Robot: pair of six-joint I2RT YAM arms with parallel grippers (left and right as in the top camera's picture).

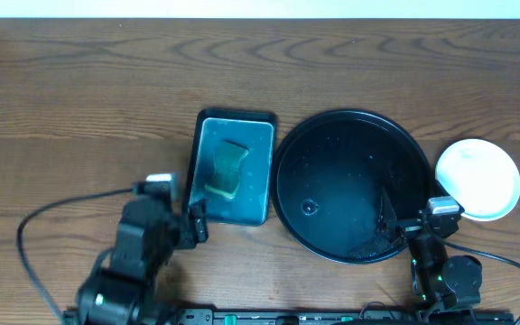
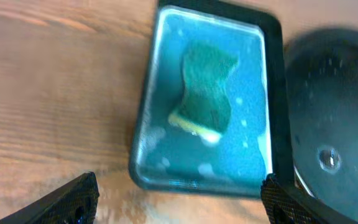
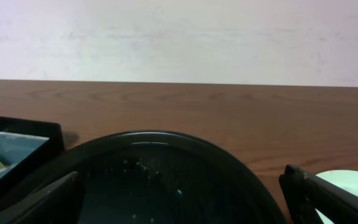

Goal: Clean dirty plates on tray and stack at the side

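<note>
The round black tray sits right of centre, its glossy floor showing only wet specks; it also fills the lower right wrist view as the tray. A pale plate with a clean face rests on the table just right of the tray; its edge shows as the plate. Whether others lie under it I cannot tell. My right gripper hangs open over the tray's near right rim, the right gripper holding nothing. My left gripper is open and empty at the teal tray's near left corner, seen as the left gripper.
A rectangular teal tray with a dark rim lies left of the black tray, holding a green and yellow sponge, also seen as the sponge. Cables trail along the table's front edge. Bare wood stretches across the back and left.
</note>
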